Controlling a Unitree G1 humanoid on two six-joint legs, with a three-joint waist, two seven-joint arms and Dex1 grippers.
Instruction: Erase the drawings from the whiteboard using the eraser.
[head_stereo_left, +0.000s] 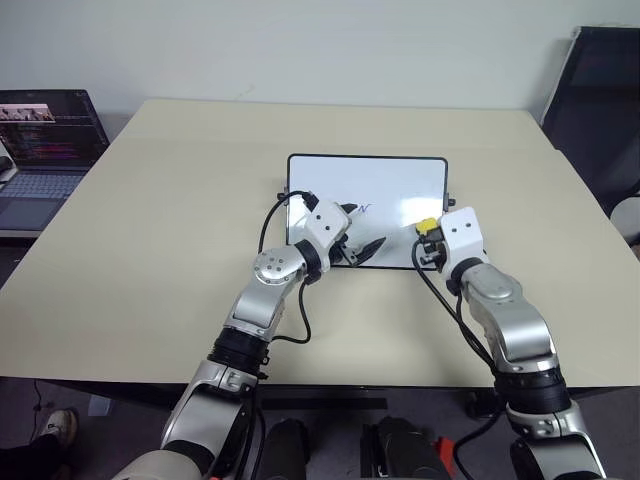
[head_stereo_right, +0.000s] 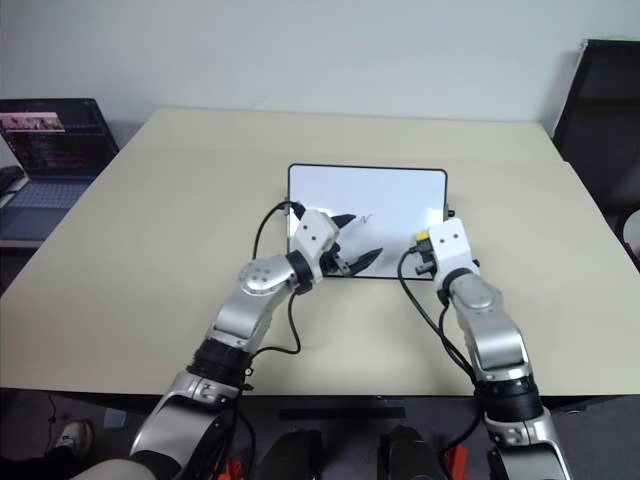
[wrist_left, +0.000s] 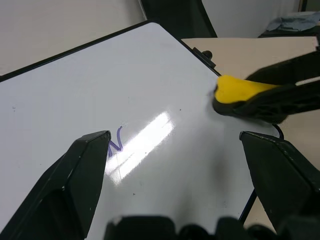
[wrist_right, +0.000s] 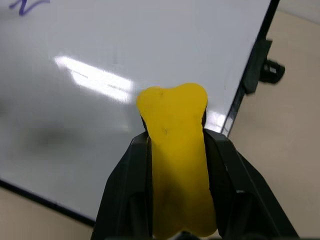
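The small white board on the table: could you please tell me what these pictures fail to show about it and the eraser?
- Near edge of the glossy white whiteboard: head views, covered by the open left gripper and the right gripper.
- Dark underside of the yellow eraser: right wrist view, hidden by its own top; contact with the board unclear.

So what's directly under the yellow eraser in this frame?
The whiteboard, near its right edge. The eraser, clamped in the right gripper, hides the patch beneath it, so contact and any ink there can't be judged. One drawing shows further left.
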